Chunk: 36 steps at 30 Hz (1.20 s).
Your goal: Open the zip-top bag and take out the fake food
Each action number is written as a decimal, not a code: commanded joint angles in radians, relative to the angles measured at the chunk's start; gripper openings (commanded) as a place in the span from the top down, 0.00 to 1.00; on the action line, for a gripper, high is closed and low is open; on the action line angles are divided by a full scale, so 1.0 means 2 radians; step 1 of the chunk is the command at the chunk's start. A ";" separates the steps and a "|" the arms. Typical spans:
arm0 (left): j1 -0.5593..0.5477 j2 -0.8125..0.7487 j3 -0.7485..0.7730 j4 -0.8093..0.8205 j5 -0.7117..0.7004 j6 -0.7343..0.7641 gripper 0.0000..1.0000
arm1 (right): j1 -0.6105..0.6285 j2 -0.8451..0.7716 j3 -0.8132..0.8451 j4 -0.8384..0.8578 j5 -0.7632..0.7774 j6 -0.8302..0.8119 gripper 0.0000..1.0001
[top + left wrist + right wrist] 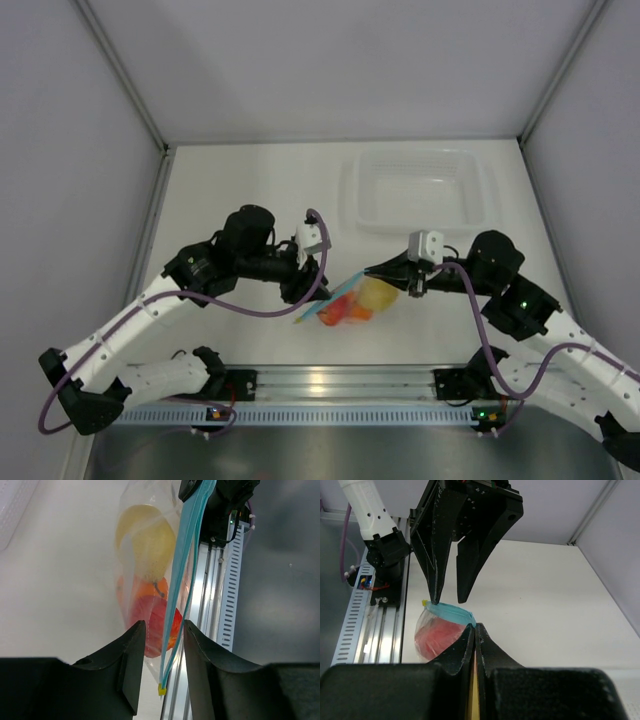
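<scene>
left wrist view: soft, slippery zip-top bag [142, 597], sagging under fake food [147, 545]. right gripper [474, 629] jaws clenched on zip strip [187, 555]; left gripper [164, 630] jaws released astride it, best pinching one lip.

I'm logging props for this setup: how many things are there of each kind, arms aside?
Clear crinkly plastic zip-top bag with blue zip strip: 1
Glossy plastic fruits inside it: 3 (yellow fruit, orange fruit, red fruit)
Clear rigid rectangular tray: 1
Total: 5
</scene>
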 commanded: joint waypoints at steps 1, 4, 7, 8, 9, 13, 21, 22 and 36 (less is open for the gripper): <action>0.002 -0.009 0.001 0.020 -0.008 0.007 0.57 | -0.002 -0.009 -0.002 0.033 -0.010 -0.007 1.00; 0.002 -0.015 0.002 0.020 -0.016 0.008 0.56 | -0.001 -0.007 -0.002 0.033 -0.011 -0.007 1.00; 0.002 -0.017 0.001 0.021 -0.016 0.009 0.56 | -0.002 -0.004 0.000 0.033 -0.016 -0.007 1.00; 0.002 -0.016 0.000 0.021 -0.015 0.008 0.56 | -0.002 -0.004 0.001 0.033 -0.016 -0.007 1.00; 0.002 -0.014 0.000 0.021 -0.015 0.008 0.56 | -0.002 -0.004 0.001 0.034 -0.016 -0.007 1.00; 0.002 -0.014 0.005 0.021 -0.011 0.007 0.57 | -0.002 -0.006 0.000 0.033 -0.016 -0.008 1.00; 0.002 -0.037 -0.003 0.034 -0.018 0.007 0.56 | -0.001 -0.001 0.000 0.031 -0.015 -0.008 1.00; 0.002 -0.037 -0.004 0.034 -0.018 0.007 0.56 | -0.001 -0.002 0.001 0.031 -0.016 -0.008 1.00; 0.002 -0.006 -0.009 0.034 0.021 0.001 0.57 | -0.002 -0.007 0.002 0.042 -0.017 -0.003 1.00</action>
